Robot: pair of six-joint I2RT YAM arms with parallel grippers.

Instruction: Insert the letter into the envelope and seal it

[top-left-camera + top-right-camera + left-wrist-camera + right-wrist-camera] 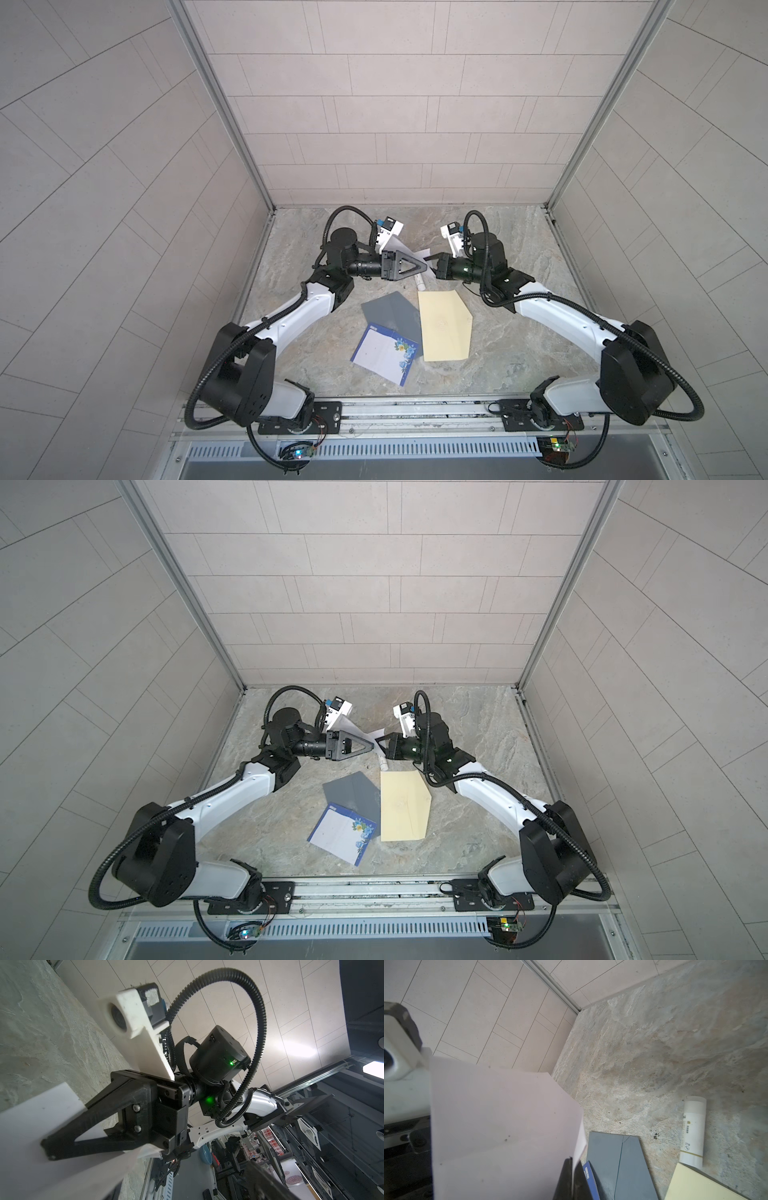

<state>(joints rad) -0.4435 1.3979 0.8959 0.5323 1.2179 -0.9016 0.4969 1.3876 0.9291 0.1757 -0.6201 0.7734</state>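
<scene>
Letter of white paper clamped in right end effector; left end effector spread, empty; cream paper envelope lies nearward, closer to right end effector.

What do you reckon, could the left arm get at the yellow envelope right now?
Probably yes. The left pincer is open, and the yellow envelope lies flat near the table's middle with nothing on top of it. The right pincer, shut on the white sheet, hangs beyond it, not over it.

The glue stick bears "21g" near its base; its other small print is unreadable.
</scene>
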